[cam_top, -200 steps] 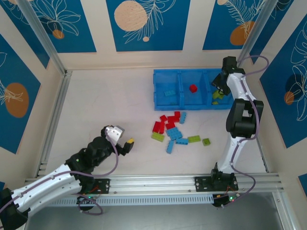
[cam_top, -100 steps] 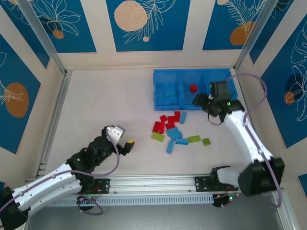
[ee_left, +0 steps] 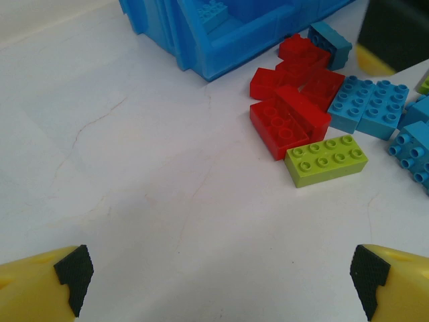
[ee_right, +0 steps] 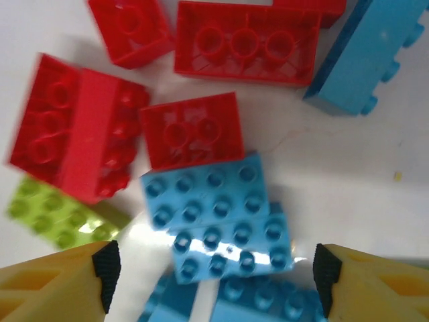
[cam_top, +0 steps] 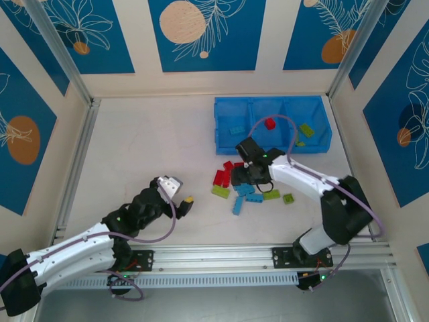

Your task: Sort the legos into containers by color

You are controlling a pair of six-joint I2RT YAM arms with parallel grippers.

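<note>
Presently, loose legos (cam_top: 244,190) in red, light blue and lime lie heaped on the table (cam_top: 147,147) just near of the blue tray (cam_top: 218,134), whose left bin holds a blue brick (cam_top: 236,130), the middle a red one (cam_top: 269,123), the right green ones (cam_top: 306,129). Right gripper (cam_top: 240,178), fingers spread and pinching nothing, hangs over the pile's blue bricks (ee_right: 214,188), beside red ones (ee_right: 191,127). Left gripper (cam_top: 185,201), fingers wide apart and empty, is raised over bare table, left of the pile.
</note>
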